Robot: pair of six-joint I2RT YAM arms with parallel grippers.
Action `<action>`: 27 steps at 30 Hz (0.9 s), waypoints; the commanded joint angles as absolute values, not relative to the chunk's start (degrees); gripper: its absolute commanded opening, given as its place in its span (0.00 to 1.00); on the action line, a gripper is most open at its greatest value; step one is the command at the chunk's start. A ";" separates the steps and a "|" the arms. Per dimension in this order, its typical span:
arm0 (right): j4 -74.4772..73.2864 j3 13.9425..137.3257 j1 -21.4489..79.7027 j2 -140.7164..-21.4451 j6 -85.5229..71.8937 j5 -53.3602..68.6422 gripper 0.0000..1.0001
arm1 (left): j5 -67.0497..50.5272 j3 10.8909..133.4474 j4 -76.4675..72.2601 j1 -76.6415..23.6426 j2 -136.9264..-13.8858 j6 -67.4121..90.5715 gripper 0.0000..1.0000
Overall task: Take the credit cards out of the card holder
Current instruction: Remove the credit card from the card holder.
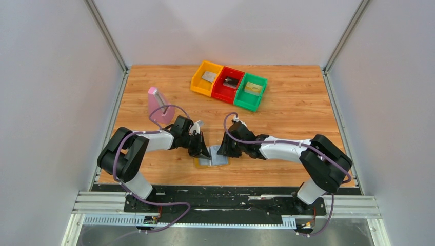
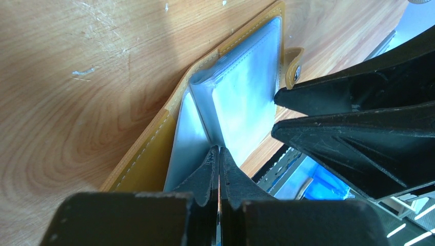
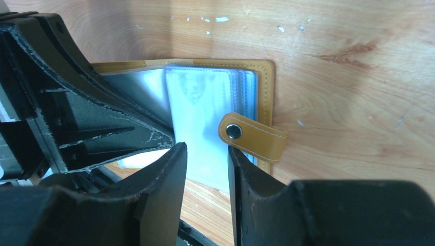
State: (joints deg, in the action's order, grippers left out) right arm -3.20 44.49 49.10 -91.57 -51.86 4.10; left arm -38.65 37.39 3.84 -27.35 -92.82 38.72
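The card holder (image 1: 212, 159) lies open on the table between the arms, mustard-tan outside (image 2: 143, 154) with clear, light blue sleeves (image 3: 205, 102) inside. No card shows in those sleeves. My left gripper (image 2: 219, 149) is shut, its tips pressing on the sleeves near the fold. My right gripper (image 3: 205, 148) stands open over the sleeves, beside the tan tab (image 3: 254, 137), with nothing held. Three credit cards lie in the bins at the back: a silver-grey one (image 1: 209, 77), a dark one (image 1: 231, 81) and a golden one (image 1: 252, 88).
An orange bin (image 1: 197, 82), a red bin (image 1: 221, 88) and a green bin (image 1: 245, 100) stand in a row at the back. A pink block (image 1: 158, 105) stands behind my left arm. The two grippers' fingers are very close together over the holder.
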 commanded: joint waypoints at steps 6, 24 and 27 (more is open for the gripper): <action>-7.72 47.45 49.37 -90.63 -48.83 0.20 0.35 | -38.41 38.08 3.27 -27.60 -92.80 38.20 0.01; -0.53 46.28 50.18 -92.66 -49.13 6.60 0.28 | -38.76 38.25 2.55 -27.61 -93.34 38.58 0.01; 1.09 46.02 50.19 -92.42 -49.21 8.08 0.28 | -38.76 38.26 2.47 -27.60 -93.27 38.70 0.01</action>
